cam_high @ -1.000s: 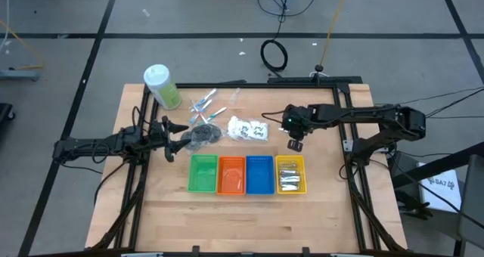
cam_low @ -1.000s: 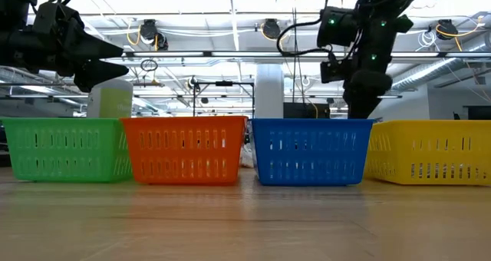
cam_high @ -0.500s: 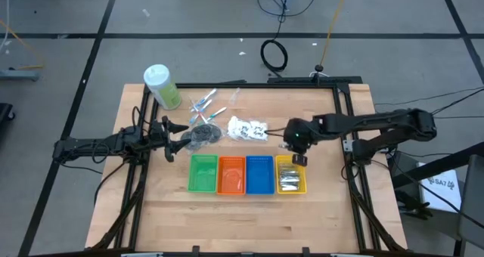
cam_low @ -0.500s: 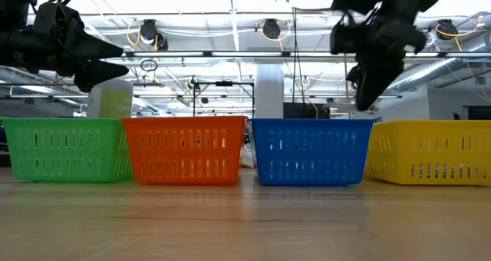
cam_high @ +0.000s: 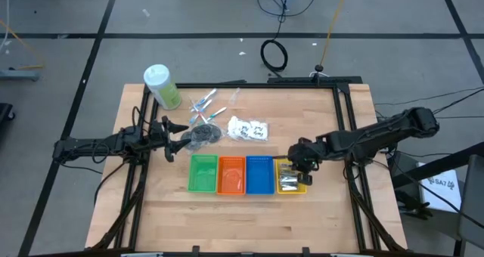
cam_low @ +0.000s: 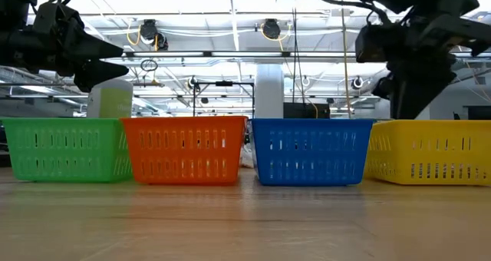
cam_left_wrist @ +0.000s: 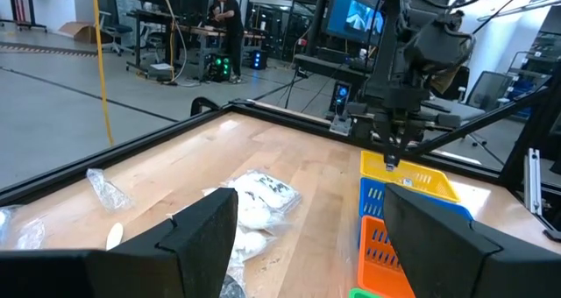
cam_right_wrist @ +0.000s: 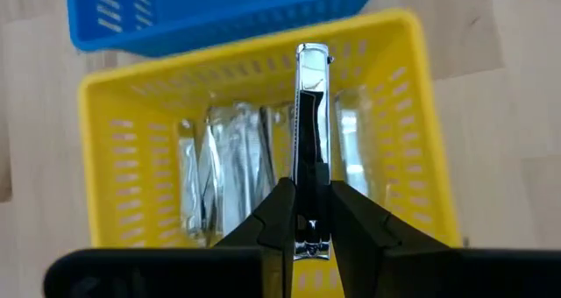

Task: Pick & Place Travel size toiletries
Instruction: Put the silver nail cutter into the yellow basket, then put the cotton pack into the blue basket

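Robotics lab or industrial workshop. Grey concrete floor (cam_high: pixel 60 15) with dark lines fills the upper frame in the high view, coiled black cable (cam_high: pixel 274 54) at top centre. Low view: ceiling strip lights (cam_low: pixel 230 0), exposed ducts and pipes. Left wrist view, upper left: person (cam_left_wrist: pixel 230 17) at equipment racks, monitors (cam_left_wrist: pixel 359 9) top centre.

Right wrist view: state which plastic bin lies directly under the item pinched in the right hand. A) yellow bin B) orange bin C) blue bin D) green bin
A: the right hand is shut on a slim silver-and-black item above the yellow slotted plastic bin, which already holds silver packets; the high view also shows that hand over the yellow bin.
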